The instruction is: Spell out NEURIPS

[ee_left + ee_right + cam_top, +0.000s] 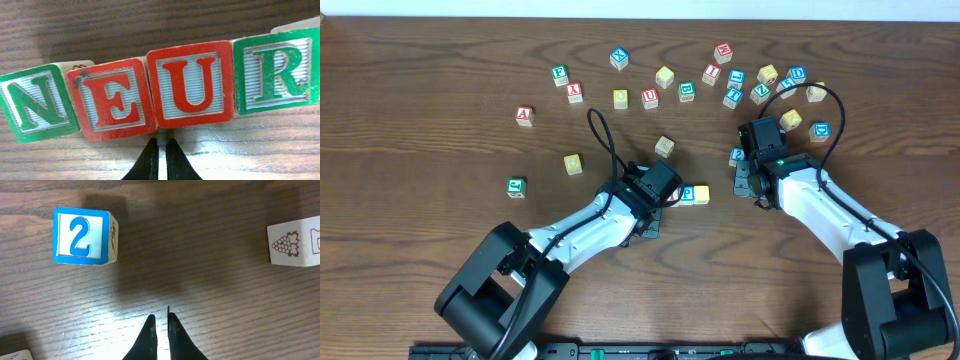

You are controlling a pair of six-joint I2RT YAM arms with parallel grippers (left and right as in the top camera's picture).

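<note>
Left hand and right hand both pinched together, empty. Blocks look light, rigid wood, slick faces; grip opposite flat sides, centred.

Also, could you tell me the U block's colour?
The U block is red, clearest in the left wrist view.

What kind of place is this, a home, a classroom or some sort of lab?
Most likely a robotics lab bench. A left arm and right arm work at a wooden table, with alphabet blocks scattered across it and a row reading NEUR: a staged test setup.
</note>
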